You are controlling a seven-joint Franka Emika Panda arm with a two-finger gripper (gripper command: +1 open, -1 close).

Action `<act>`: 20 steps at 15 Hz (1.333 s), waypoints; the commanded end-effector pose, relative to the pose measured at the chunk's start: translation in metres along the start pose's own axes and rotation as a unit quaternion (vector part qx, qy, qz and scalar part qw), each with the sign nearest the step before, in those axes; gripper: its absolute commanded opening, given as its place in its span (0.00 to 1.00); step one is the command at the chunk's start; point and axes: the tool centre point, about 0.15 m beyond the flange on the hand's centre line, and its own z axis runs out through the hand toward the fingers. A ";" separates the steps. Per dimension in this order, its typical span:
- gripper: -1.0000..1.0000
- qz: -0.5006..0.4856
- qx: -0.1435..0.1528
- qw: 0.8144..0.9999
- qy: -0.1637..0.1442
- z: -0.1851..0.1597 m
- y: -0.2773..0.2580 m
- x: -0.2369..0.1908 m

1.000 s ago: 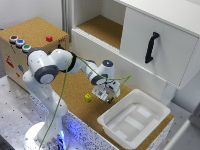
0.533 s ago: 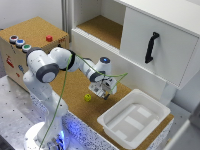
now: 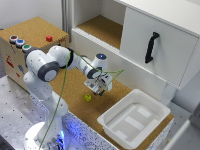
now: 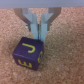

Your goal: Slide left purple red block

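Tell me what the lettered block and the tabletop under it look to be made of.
Block: purple, smooth painted faces with yellow letters, crisp edges; probably wood or plastic, can't tell which. Tabletop: speckled, grainy tan surface, matte; looks like cork board.

Block on table, just before fingers.

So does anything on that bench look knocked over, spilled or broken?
Nothing stands out. The purple block sits flat on the cork surface just in front of the gripper. The white tray is upright.
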 end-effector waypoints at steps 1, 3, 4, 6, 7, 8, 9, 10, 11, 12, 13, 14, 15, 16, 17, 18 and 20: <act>0.00 0.013 -0.022 1.000 0.011 -0.018 0.038 -0.007; 0.00 0.007 -0.016 1.000 0.011 -0.021 0.049 -0.015; 0.00 0.001 -0.013 1.000 0.007 -0.019 0.050 -0.019; 0.00 -0.019 -0.006 1.000 -0.003 -0.011 0.042 -0.029; 0.00 -0.023 -0.003 1.000 -0.005 -0.009 0.038 -0.031; 0.00 -0.025 0.001 1.000 -0.005 -0.008 0.033 -0.032; 0.00 -0.026 0.004 1.000 -0.003 -0.008 0.028 -0.032; 0.00 -0.029 0.005 1.000 -0.001 -0.009 0.024 -0.033; 0.00 -0.032 0.005 0.999 -0.001 -0.009 0.019 -0.034; 0.00 -0.035 0.006 0.999 -0.001 -0.010 0.013 -0.036; 0.00 -0.040 0.005 0.999 -0.002 -0.010 0.008 -0.038; 0.00 -0.043 0.006 0.999 -0.004 -0.009 0.004 -0.039; 0.00 -0.046 0.005 0.999 -0.004 -0.007 -0.001 -0.040; 0.00 -0.050 0.002 0.999 -0.001 -0.005 -0.006 -0.040; 0.00 -0.049 0.002 0.999 0.004 -0.005 -0.011 -0.037; 0.00 -0.046 0.001 0.999 0.012 -0.006 -0.014 -0.034; 0.00 -0.046 -0.002 0.999 0.023 -0.004 -0.022 -0.025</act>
